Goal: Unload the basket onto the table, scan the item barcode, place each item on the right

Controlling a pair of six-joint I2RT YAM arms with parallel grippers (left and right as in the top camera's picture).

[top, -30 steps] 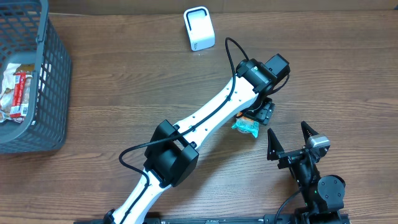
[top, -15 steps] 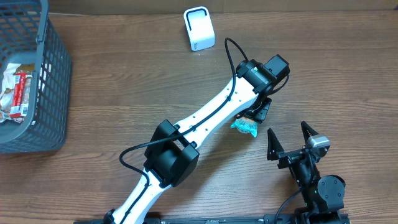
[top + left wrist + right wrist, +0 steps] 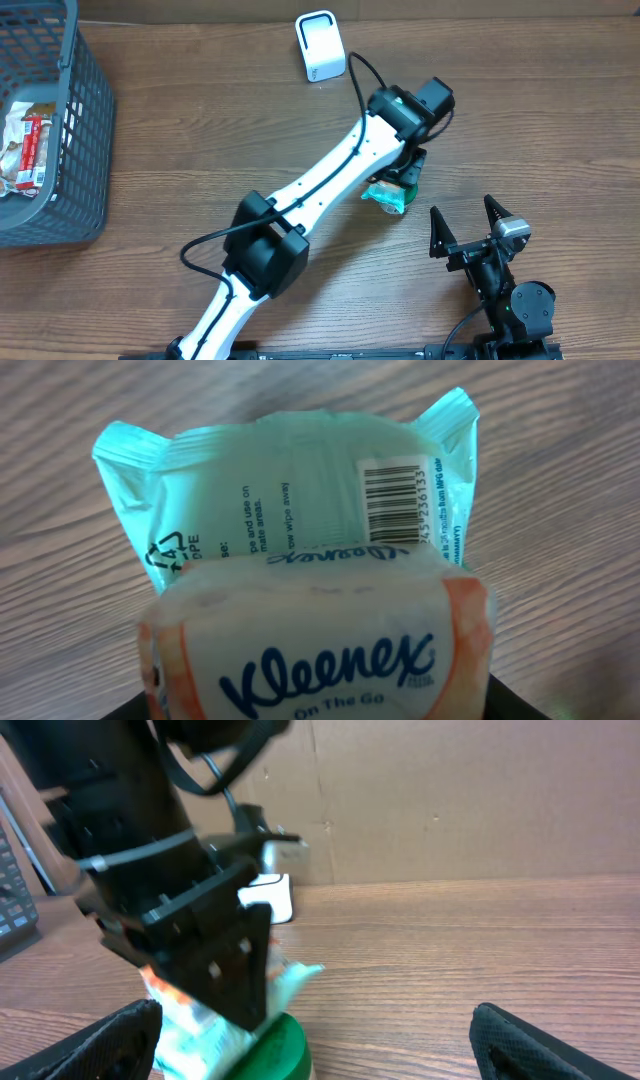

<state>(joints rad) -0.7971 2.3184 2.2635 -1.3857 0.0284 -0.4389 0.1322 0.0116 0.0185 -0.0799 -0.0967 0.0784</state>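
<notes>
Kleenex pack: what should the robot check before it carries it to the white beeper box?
1. Left claw has the Kleenex pack: ok, its fingers are closed on the pack in the right wrist view.
2. Barcode readable: ok, it lies flat and uncovered on the teal side.
3. Barcode turned toward the scanner: cannot tell.
4. Way to the scanner: ok, only bare table lies between.
5. Right claw out of the way: ok, open and apart from the pack, near the front edge.
</notes>
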